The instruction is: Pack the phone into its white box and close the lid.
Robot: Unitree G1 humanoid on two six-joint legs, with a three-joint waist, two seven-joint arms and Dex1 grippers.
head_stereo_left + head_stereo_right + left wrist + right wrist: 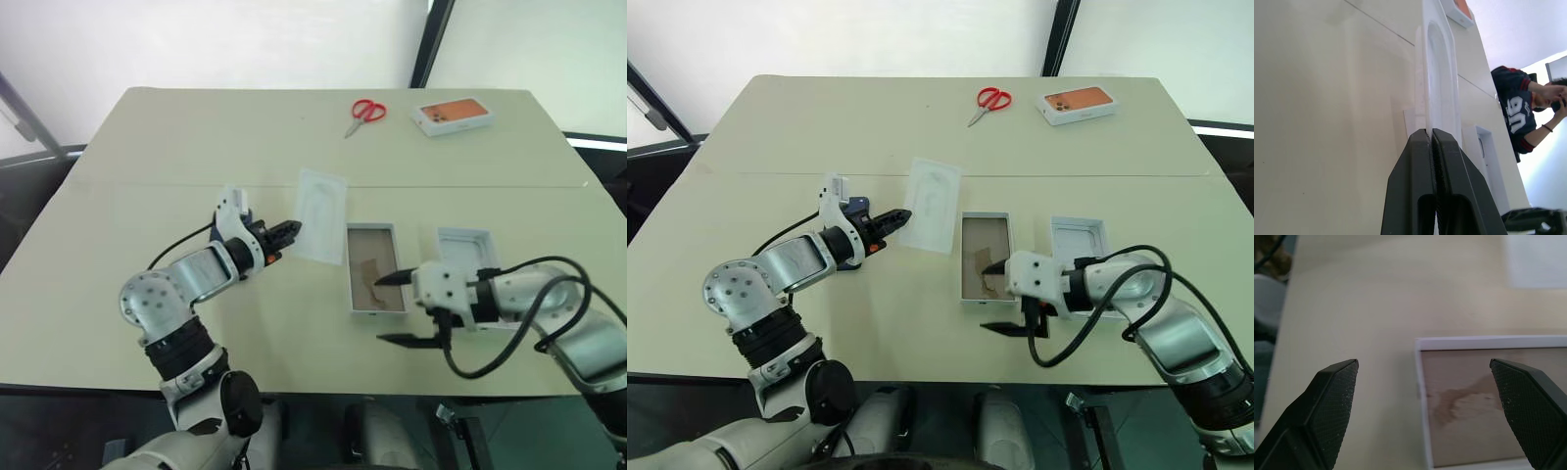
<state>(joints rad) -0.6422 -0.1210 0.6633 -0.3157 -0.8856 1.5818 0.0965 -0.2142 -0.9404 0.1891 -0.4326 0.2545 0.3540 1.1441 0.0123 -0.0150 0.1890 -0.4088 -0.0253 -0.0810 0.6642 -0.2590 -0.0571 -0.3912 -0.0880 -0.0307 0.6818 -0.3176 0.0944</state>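
Insert (321, 202), mid-frame, is pinched at one edge by your left gripper (290, 231), fingers closed on it; it could slip. Your right gripper (400, 308) gapes open at the near end of the white box (375, 266), centre frame, and may nudge it. The phone is partly hidden beneath your left wrist; the lid (464, 249) lies right of the box.

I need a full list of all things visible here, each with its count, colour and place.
table: one, beige, under everything.
scissors: one, red handles, far side of the table.
small box: one, white with an orange phone picture, far right.
insert: one, white with an oval recess, centre, its edge pinched by the left tool.
white box: one, white with a tan inside, empty, centre right.
phone: one, dark blue, on the table, partly hidden beneath the left wrist.
lid: one, white, inside up, right of the white box.
person: one, dark numbered shirt, beyond the table.
left tool: black, shut on the insert.
right tool: black, open, at the white box's near end.
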